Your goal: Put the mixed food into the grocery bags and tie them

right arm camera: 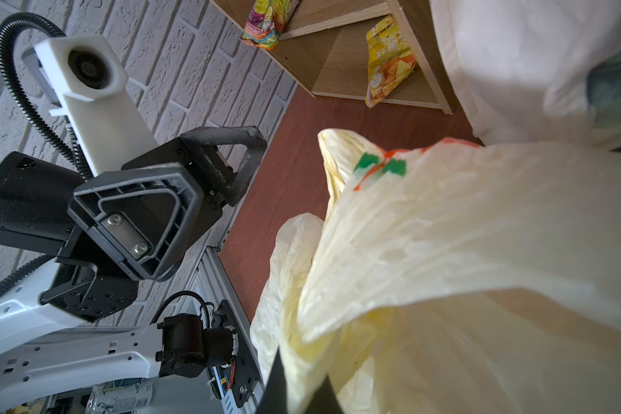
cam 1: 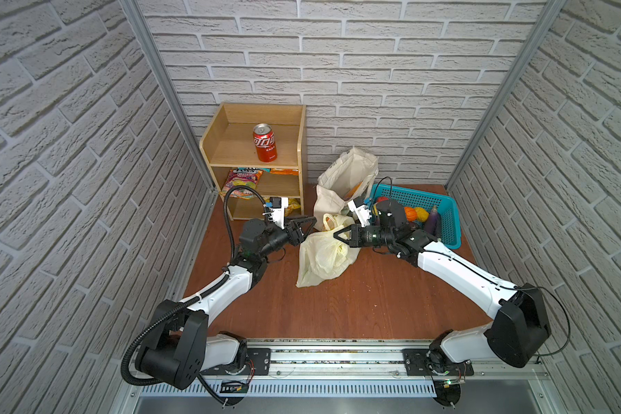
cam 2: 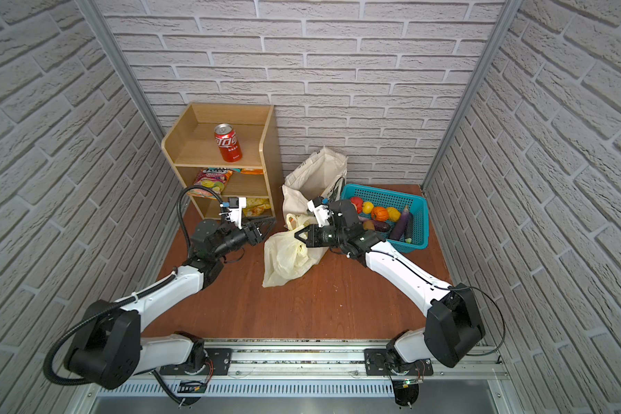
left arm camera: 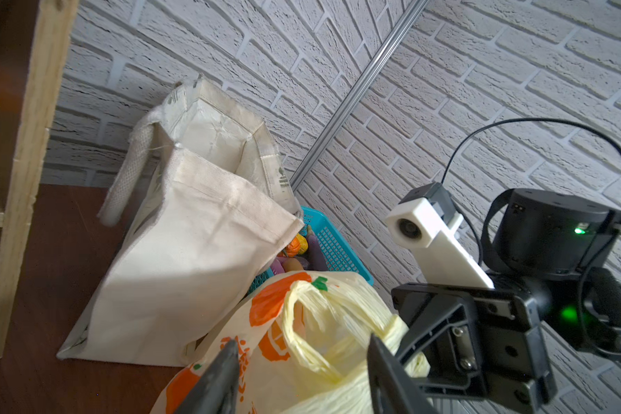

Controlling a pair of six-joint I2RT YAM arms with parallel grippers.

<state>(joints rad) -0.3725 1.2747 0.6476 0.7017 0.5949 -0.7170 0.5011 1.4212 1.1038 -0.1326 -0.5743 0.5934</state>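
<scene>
The pale-yellow plastic bag [cam 1: 323, 258] [cam 2: 287, 258] lies bulging on the table's middle, its handles gathered into a loop [left arm camera: 312, 329]. My right gripper [cam 1: 336, 234] [cam 2: 296, 234] [right arm camera: 302, 369] is shut on its twisted neck. Just left of the bag, my left gripper [cam 1: 312, 225] [cam 2: 271, 224] [left arm camera: 302, 344] is open, its fingers pointing toward the handle loop without touching it. Behind stands the cream canvas tote [cam 1: 345, 182] [cam 2: 312, 179] [left arm camera: 194, 258], mouth open, with something orange [cam 1: 355, 189] showing inside. What fills the plastic bag is hidden.
A wooden shelf [cam 1: 208, 143] at the back left bears a red cola can [cam 1: 265, 142] and snack packets [cam 1: 242, 181] on lower shelves. A turquoise basket [cam 1: 414, 189] [cam 2: 384, 188] of toy fruit and vegetables sits at the back right, close behind my right wrist.
</scene>
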